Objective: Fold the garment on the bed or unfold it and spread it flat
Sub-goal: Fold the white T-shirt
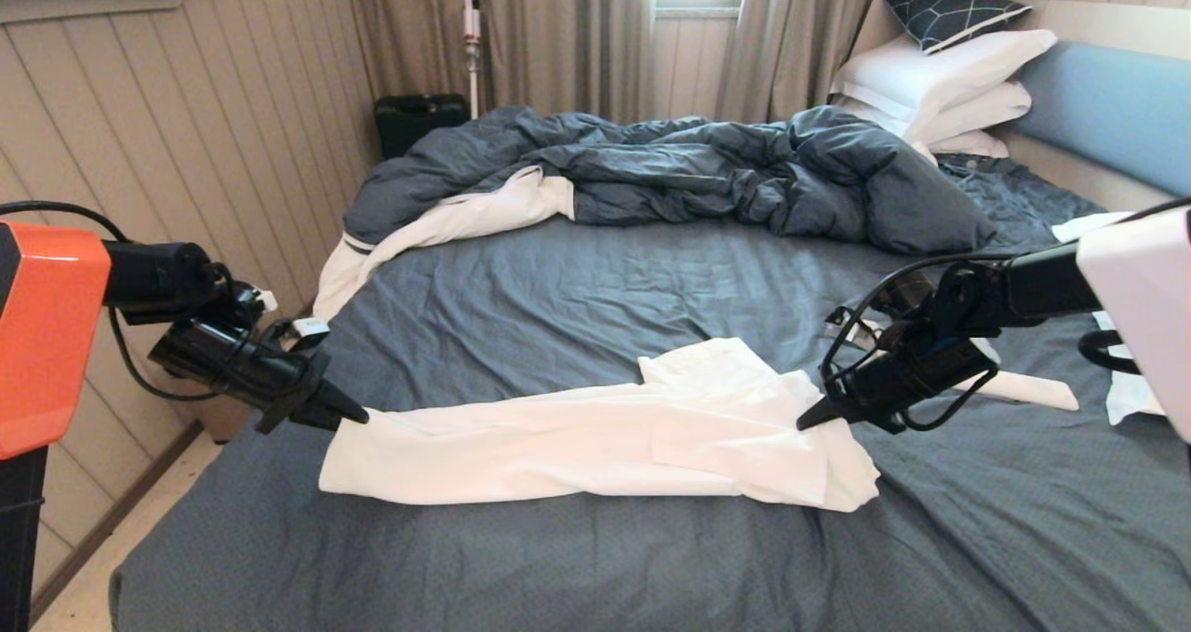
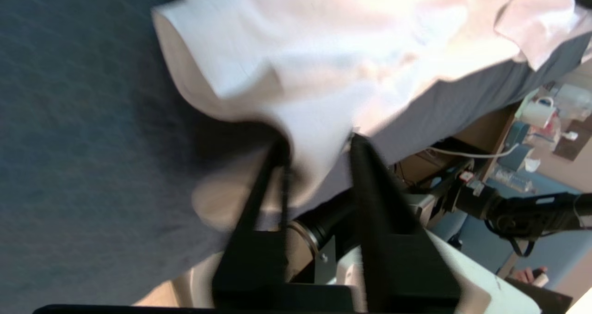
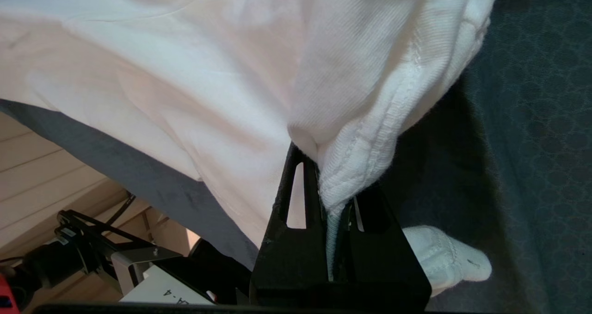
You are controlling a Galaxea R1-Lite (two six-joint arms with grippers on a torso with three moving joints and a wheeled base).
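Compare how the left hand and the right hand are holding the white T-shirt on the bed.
The left hand is at the white cotton T-shirt's left end, where the cloth lies flat; the right hand is at its bunched right end. The right hand's fingers are pinched shut on a stitched hem; the left hand's fingers stand apart with cloth between them. Both sit low over the grey-blue bed, pointing inward.

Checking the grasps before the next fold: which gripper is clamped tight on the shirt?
The right gripper: its fingers are closed on a hemmed edge of the T-shirt. The left gripper is parted, with cloth between its fingers.
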